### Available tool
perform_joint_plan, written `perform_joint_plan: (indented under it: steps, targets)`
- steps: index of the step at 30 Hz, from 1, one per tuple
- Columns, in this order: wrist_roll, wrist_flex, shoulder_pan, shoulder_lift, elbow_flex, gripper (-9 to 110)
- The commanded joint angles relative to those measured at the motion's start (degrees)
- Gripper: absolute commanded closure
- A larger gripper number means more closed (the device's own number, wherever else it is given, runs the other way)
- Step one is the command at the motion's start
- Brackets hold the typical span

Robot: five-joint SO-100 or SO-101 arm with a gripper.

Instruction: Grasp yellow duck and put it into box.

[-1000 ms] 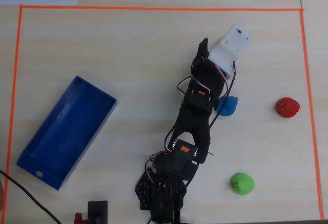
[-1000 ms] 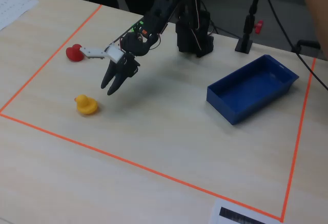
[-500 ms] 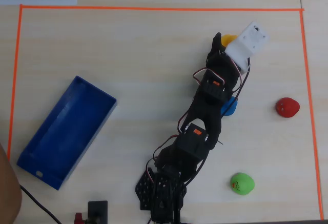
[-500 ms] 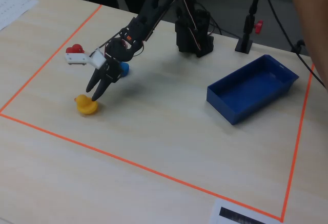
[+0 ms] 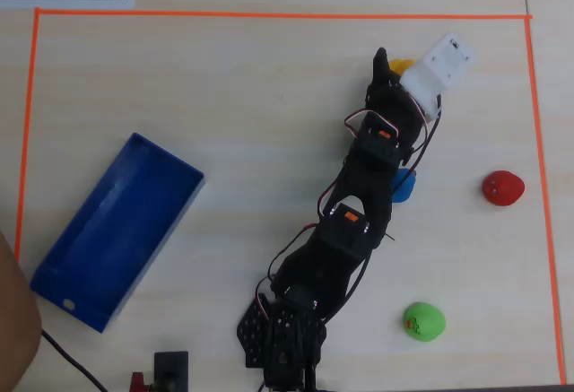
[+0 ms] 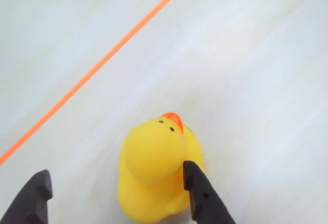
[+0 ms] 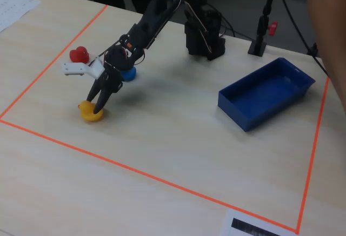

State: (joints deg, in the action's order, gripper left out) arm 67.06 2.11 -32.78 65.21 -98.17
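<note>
Pale wooden desk (image 7: 178, 155) edged with orange tape carries the yellow duck (image 6: 154, 170) near its far corner. Spread wide, the tool (image 6: 115, 196) straddles the duck, one finger touching it. Well apart lies the box (image 7: 266, 93).

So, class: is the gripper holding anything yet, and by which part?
Nothing is held. The open gripper straddles the yellow duck; one of the fingers is beside its body.
</note>
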Motion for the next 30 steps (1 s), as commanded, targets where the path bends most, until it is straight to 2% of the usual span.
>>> perform_joint_plan:
  steps: [1, 8, 12, 18, 30]
  targets:
    - [-0.35, -0.18, 0.70, -1.85, 5.54, 66]
    - [0.18, -1.58, 0.44, -11.78, 17.05, 68]
    - [-0.35, -3.60, 0.35, -15.12, 22.85, 101]
    - [-0.97, -8.17, 0.09, -14.59, 26.02, 101]
    - [-6.77, -21.80, 1.41, 0.70, 20.21, 101]
